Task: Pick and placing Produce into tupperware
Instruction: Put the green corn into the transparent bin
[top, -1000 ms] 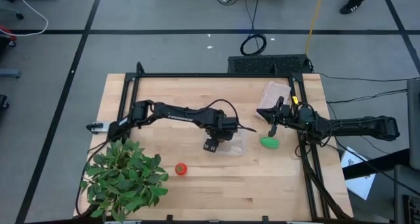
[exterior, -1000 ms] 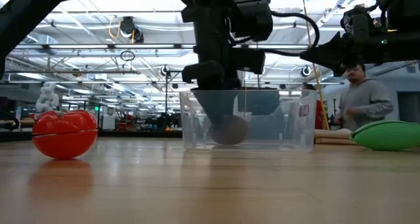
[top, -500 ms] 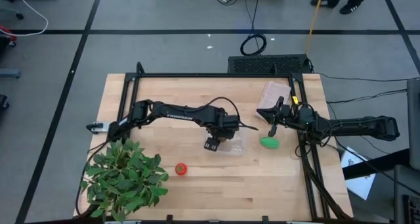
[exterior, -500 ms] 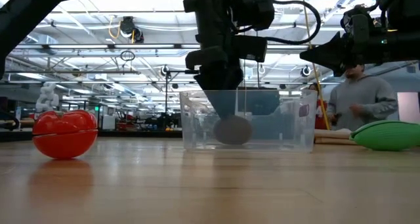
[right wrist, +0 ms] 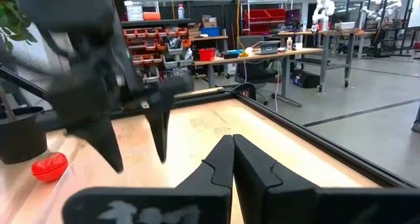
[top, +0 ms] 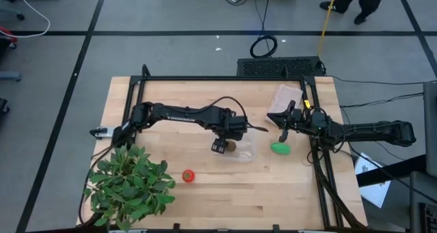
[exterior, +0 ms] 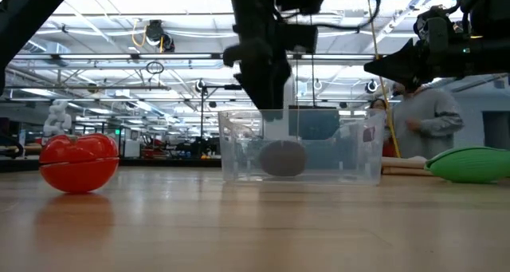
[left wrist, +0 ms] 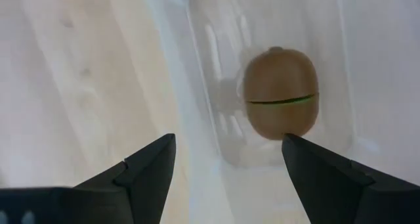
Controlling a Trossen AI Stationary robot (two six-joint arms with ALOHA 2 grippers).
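Above the tupperware point(top: 238, 149), near the middle of the worktop point(top: 205, 96), my left pincer point(top: 220, 147) hangs released, fingers spread and empty. The kiwi point(left wrist: 281, 102) lies on the container floor below it, showing a thin green seam across its brown skin; the low view places it toward the middle of the clear walls point(exterior: 283, 158).

Surrounding items:
- The tomato point(top: 188, 175) rests on the worktop between the container and the leafy plant point(top: 130, 185), apart from both.
- The green produce point(top: 280, 148) lies just beside the container on the right arm's side, close under my right pincer point(top: 283, 136).
- My right pincer is clenched, fingers pressed together with nothing between them point(right wrist: 231, 163).
- The pinkish packet point(top: 283, 100) lies toward the far edge, partly covered by my right arm.
- A black frame rail point(top: 225, 78) runs along the far edge of the worktop.

Obstructions and limits:
- My left pincer and wrist cover part of the container in the high view, so the far rim is not readable there.
- The low view cuts off the green produce point(exterior: 470, 163) at the picture's edge.
- A person point(exterior: 426, 120) stands in the room behind the worktop, partly hidden by my right arm.
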